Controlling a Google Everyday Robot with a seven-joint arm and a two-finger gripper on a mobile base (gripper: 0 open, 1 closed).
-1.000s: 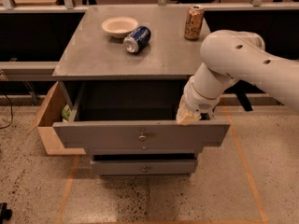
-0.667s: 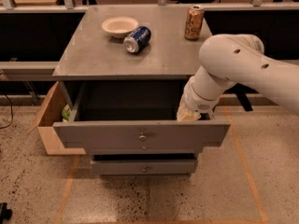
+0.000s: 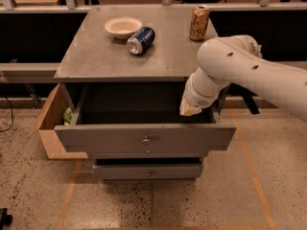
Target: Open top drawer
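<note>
The top drawer is a wide grey drawer with a small round metal knob at its centre. It stands pulled out from under the grey table top, with its dark inside showing. My white arm reaches in from the right. My gripper is at the arm's lower end, over the right part of the open drawer and above its front panel. It is apart from the knob.
On the table top are a white bowl, a blue can lying on its side and an upright tan can. Two narrower grey drawers sit below. An open cardboard box stands at the left.
My gripper end has shifted slightly to the rear and left over the drawer. The drawer stays pulled out as before, and the things on the table have not moved.
</note>
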